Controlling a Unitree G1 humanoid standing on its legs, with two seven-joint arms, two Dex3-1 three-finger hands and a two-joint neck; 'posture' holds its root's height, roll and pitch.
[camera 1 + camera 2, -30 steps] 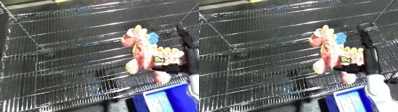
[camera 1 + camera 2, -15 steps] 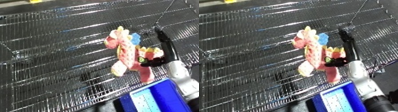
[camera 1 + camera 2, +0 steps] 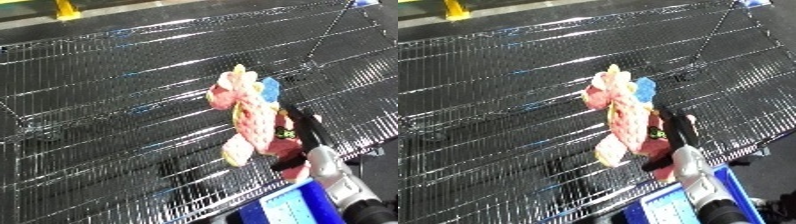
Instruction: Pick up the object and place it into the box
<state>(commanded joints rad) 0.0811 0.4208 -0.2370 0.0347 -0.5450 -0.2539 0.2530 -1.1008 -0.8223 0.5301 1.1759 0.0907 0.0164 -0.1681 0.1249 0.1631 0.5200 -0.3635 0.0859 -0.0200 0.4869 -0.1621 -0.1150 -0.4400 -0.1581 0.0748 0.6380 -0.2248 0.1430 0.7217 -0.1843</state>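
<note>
No legible text anywhere (plush toy tag unreadable)

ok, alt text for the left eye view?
The robot's right hand grips a pink plush toy above a wire mesh surface. A blue bin shows at the lower right corner. The left hand is out of view.

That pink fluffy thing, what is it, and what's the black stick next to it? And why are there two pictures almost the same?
The pink thing is a plush toy, with a bit of blue and yellow on it. It is held above a dark wire mesh shelf. The black stick is the robot's right hand, on a silver arm, with its fingers against the toy's side. The two pictures come from the two eyes of a camera on the robot's head, looking down, so they nearly match. The blue corner at the bottom is the bin where the toy should go.
</note>
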